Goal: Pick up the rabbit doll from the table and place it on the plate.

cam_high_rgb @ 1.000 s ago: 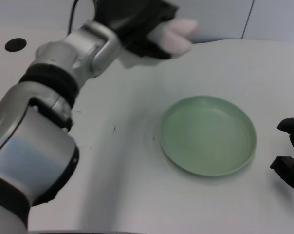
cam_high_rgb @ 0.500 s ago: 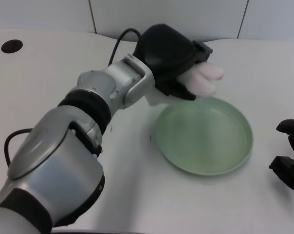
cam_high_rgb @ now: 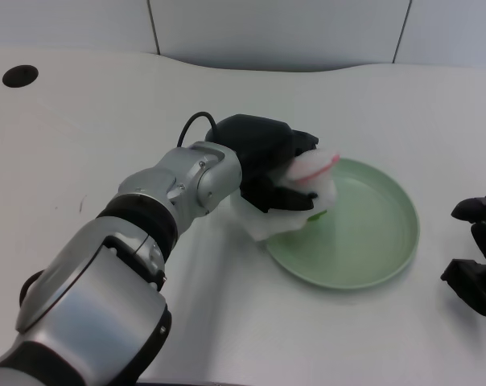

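White tabletop spreads wide, with a dark round hole at far left near the back edge and pale wall panels behind. Sweeping in from the lower left comes the silver left forearm, and its black left hand is wrapped around the rabbit doll — fingers opening over the white plush, pink ears poking out toward the right. The doll sits low at the near-left rim of the green plate, partly over the dish — whether it touches the plate, I cannot tell.
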Robot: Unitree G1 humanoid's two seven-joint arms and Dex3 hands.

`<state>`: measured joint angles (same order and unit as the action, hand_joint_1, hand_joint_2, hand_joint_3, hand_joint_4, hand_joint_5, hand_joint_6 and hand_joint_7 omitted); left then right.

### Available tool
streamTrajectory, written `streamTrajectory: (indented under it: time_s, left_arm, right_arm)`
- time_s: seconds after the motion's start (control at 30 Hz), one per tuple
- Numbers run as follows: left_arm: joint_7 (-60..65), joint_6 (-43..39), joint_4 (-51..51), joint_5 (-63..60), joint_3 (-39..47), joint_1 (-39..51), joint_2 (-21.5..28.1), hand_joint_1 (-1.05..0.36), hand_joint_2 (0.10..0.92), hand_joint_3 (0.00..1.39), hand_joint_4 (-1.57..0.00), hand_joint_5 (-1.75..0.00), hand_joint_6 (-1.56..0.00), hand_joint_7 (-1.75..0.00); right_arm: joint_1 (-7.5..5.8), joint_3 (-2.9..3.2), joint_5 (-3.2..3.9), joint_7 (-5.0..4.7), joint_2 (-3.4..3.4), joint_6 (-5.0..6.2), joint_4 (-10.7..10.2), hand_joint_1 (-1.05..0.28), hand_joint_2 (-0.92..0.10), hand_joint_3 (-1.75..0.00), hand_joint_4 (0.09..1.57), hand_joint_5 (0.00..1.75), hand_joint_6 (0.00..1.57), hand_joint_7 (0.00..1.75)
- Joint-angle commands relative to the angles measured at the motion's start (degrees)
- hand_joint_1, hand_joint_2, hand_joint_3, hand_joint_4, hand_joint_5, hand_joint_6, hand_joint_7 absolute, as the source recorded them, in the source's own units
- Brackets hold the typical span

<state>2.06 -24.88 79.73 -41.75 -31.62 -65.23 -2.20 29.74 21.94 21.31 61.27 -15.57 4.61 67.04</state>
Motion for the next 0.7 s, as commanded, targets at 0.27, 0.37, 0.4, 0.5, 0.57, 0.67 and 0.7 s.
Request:
streamTrajectory:
  time_s: [0.27,0.37,0.4,0.5,0.57,0.67,0.7]
  left_arm:
    - [-1.47,-1.19,-0.89,2.45,2.33,-0.39,0.07,-1.05,0.921,0.91,0.0,0.0,0.0,0.0]
    - [-1.05,-1.21,-0.93,2.25,2.49,-0.55,0.3,-1.05,0.921,0.91,0.0,0.0,0.0,0.0]
    - [-1.07,-1.12,-0.92,2.29,2.6,-0.61,0.39,-1.05,0.921,0.91,0.0,0.0,0.0,0.0]
    - [-1.03,-0.98,-0.9,2.25,2.74,-0.67,0.48,-1.05,0.921,0.9,0.0,0.0,0.0,0.0]
    - [-0.95,-0.99,-0.9,2.21,2.78,-0.67,0.61,-1.05,0.921,0.9,0.0,0.0,0.0,0.0]
    - [-1.01,-1.24,-0.9,2.29,2.88,-0.59,0.76,-1.05,0.921,0.9,0.0,0.0,0.0,0.0]
    - [-0.85,-1.56,-0.95,2.52,3.11,-0.46,0.87,-1.05,0.921,0.89,0.0,0.0,0.0,0.0]
  right_arm:
    - [-0.73,-0.45,-0.09,-0.37,-0.09,1.58,-1.16,-0.54,-0.92,-0.2,1.36,1.75,1.07,1.75]
    - [-0.75,-0.5,0.01,-0.21,-0.14,1.44,-1.19,-0.53,-0.92,-0.23,1.35,1.75,1.07,1.75]
    - [-0.67,-0.51,0.02,-0.15,-0.18,1.3,-1.08,-0.53,-0.92,-0.23,1.35,1.75,1.07,1.75]
    - [-0.6,-0.58,-0.04,-0.2,-0.21,1.34,-0.96,-0.53,-0.92,-0.23,1.35,1.75,1.07,1.75]
    - [-0.58,-0.67,-0.15,-0.52,-0.13,1.45,-1.01,-0.53,-0.92,-0.23,1.35,1.75,1.07,1.75]
    - [-0.69,-0.76,-0.17,-0.47,0.05,1.96,-1.07,-0.53,-0.92,-0.23,1.37,1.75,1.09,1.75]
    - [-0.73,-0.78,-0.14,-0.5,0.11,1.94,-1.1,-0.53,-0.92,-0.23,1.38,1.75,1.1,1.75]
